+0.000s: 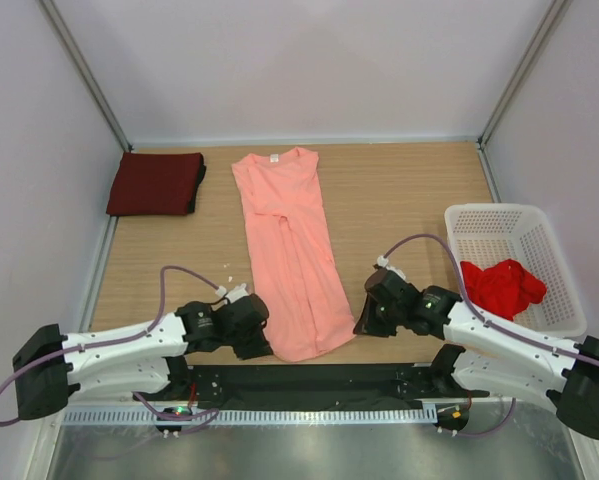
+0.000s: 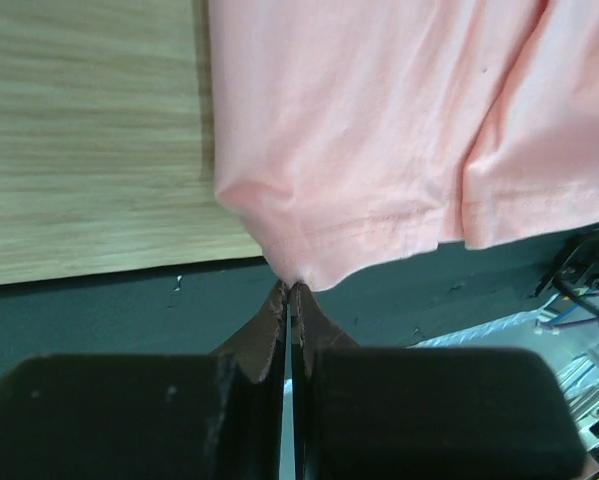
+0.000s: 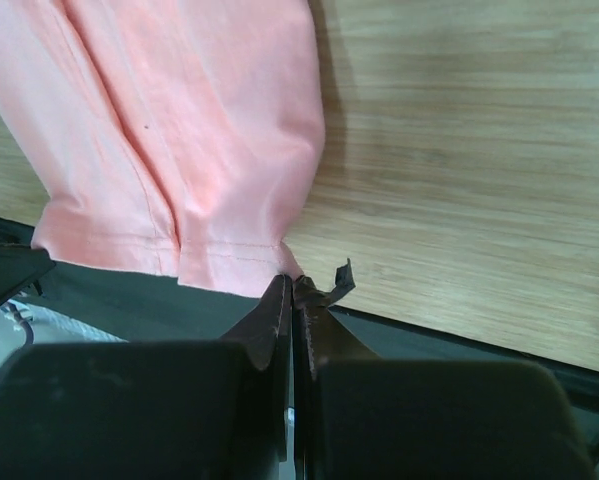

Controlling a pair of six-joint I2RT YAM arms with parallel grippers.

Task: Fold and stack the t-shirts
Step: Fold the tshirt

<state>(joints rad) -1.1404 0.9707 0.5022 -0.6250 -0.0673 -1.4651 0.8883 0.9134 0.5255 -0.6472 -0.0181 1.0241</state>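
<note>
**Pink shirt [image 1: 289, 250].** It lies flat at mid-table, lengthwise, collar at the far end and hem at the near edge. Both sides are folded in, so it forms a long narrow strip. In the wrist views the hem hangs just past the wood onto the dark strip.

**L gripper [image 2: 287, 292].** It is clenched on the near-left hem corner, and the cloth is drawn to a point between the fingers.

**R gripper [image 3: 291, 288].** It is clenched at the near-right hem corner. The bite looks thin, edge of cloth only, so we rate this hold as likely but less sure.

**Step in hand (our judgement).** This is the cross fold of the strip, hem toward collar. The side folds are done; the cross fold is not yet done.

**Next move, reqs:**
1. Lift both corners together, level, w/ equal height, so the hem does not skew.
2. Carry the hem fwd over the strip and lay it down short of the collar.
3. Keep light tension between the grippers; slack would let the folded-in sides spill open.
4. Check the R bite first, since a slip there would drop one corner.

**Other items.**
- Maroon shirt [image 1: 156, 183]: folded, at the far-left of the table [image 1: 409, 200]. We read it as the stack base.
- Red shirt [image 1: 502, 287]: crumpled in the basket [image 1: 499, 222] at right, not yet folded.

Approx. one of three shirts is done, and the second is midway.
</note>
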